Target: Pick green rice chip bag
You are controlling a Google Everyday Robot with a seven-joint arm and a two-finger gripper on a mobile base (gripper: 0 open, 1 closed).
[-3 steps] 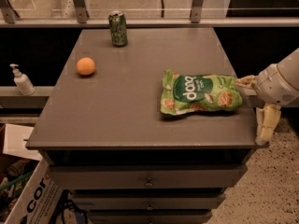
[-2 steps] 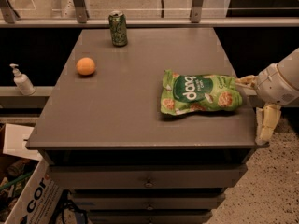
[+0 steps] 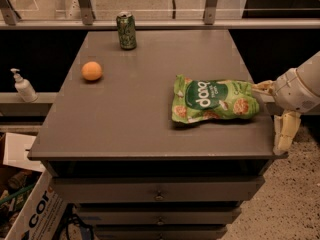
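The gray surface (image 3: pixel 125 119) is the top of a cabinet with drawers (image 3: pixel 159 194). The green rice chip bag (image 3: pixel 212 100) lies flat on it, in the right half, with its long side running left to right and its dark green patch with white letters facing up.

All other places are given from this bag. At the bag's right end, at the right edge of the surface, is the hand (image 3: pixel 268 116) on the white arm (image 3: pixel 300 86). It is released, with the two fingers spread wide: one finger (image 3: pixel 262 87) points to the upper right corner of the bag and is touching it or just beside it, I cannot tell which. The other finger (image 3: pixel 285 132) hangs down below and to the right of the bag, at the edge of the surface, apart from the bag. The bag is not gripped.

Far to the lower left of the bag, on the floor, stands a cardboard box (image 3: pixel 30 209). A green can (image 3: pixel 126 30) stands upright well apart to the upper left, near the back edge of the surface. An orange (image 3: pixel 92 71) rests to the left of the bag, well apart. Further left, off the surface, there is a small pump bottle (image 3: pixel 23 86) on a ledge.
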